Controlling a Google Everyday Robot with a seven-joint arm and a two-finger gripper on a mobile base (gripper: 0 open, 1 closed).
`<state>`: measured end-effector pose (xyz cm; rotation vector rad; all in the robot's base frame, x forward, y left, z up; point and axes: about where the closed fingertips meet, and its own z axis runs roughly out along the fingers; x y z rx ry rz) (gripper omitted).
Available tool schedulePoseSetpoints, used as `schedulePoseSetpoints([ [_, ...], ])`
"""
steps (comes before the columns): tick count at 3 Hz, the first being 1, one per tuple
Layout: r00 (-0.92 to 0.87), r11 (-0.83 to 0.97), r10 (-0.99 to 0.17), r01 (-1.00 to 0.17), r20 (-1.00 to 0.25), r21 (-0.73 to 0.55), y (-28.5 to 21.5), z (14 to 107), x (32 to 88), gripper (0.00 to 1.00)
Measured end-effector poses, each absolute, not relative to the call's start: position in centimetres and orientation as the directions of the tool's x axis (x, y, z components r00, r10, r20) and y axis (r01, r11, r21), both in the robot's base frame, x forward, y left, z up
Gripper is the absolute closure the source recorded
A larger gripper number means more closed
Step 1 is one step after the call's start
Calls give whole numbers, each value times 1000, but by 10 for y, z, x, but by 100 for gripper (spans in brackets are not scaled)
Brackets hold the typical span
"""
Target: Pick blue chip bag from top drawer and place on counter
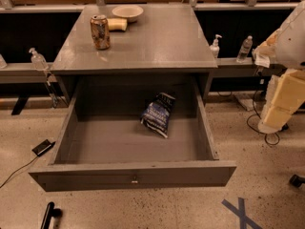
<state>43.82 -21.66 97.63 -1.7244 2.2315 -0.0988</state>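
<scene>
The top drawer (pixel 133 174) is pulled wide open toward me below the counter (pixel 157 42). The blue chip bag (pixel 158 113) is dark blue with white lettering. It lies tilted on the drawer floor, right of centre, toward the back. White and cream segments of my arm (pixel 283 89) and gripper show, at the right edge beside the cabinet and well clear of the drawer. My gripper is open.
On the counter's back left stand a brownish drink can (pixel 100 31), a pale bowl (pixel 127 12) and a yellow sponge-like item (pixel 117 24). Bottles (pixel 245 48) stand on ledges at both sides. Cables and a black device (pixel 43 147) lie on the floor at left. Blue tape (pixel 240 213) marks the floor.
</scene>
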Motion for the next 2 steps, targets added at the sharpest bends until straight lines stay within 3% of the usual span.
schedulePoseSetpoints([
  [2,-273,328,-934,-911,-230,-249,-226,963,464,0],
])
